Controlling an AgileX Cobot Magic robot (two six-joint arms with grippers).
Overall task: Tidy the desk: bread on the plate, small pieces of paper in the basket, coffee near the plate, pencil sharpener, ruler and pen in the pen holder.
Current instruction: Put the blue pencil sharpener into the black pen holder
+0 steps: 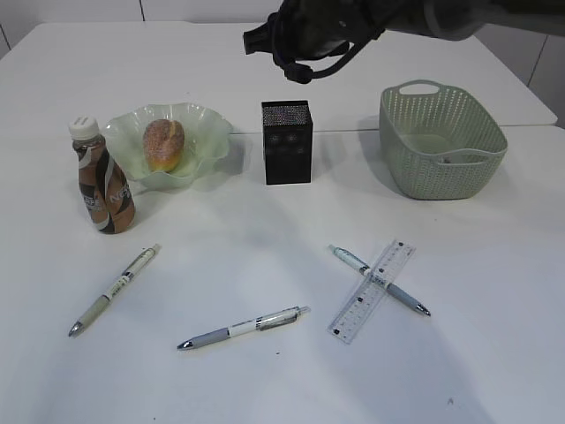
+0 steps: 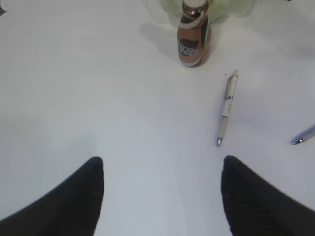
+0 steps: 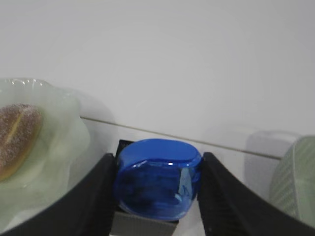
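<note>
Pens (image 1: 243, 329) on white table (image 1: 265, 380); right jaws clamping blue sharpener (image 3: 157, 178), left jaws wide apart.

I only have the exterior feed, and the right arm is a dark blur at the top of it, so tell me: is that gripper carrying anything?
Observer: Yes. In the right wrist view the right gripper is shut on a blue pencil sharpener.
Operator: Where is it relative to the pen holder?
Observer: Right above it; the pen holder and its dark rim show just under the sharpener.
Operator: And the left gripper? I can't see it at all.
Observer: The left gripper is open and holds nothing, above bare table, with a pen and the coffee bottle ahead of it.
</note>
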